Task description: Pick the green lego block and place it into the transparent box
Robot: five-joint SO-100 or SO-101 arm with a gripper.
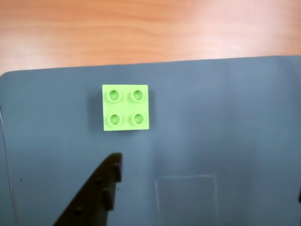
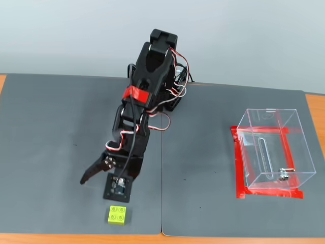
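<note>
The green lego block [image 1: 125,107] lies flat on the dark grey mat with its four studs up; the fixed view has the block [image 2: 117,214] near the mat's front edge. My gripper [image 2: 100,187] hangs just behind the block, open and empty, one black finger [image 2: 89,175] splayed to the left in the fixed view. In the wrist view that finger [image 1: 101,193] rises from the bottom edge and ends short of the block. The transparent box [image 2: 274,152] stands at the right of the fixed view, well away from the gripper, and shows nothing inside.
Red tape [image 2: 237,168] frames the box's base on the mat. Bare wooden table [image 1: 150,28] lies just past the mat's edge beyond the block. A faint pale rectangle outline [image 1: 186,178] marks the mat near the gripper. A seam [image 2: 162,168] splits the two mat halves.
</note>
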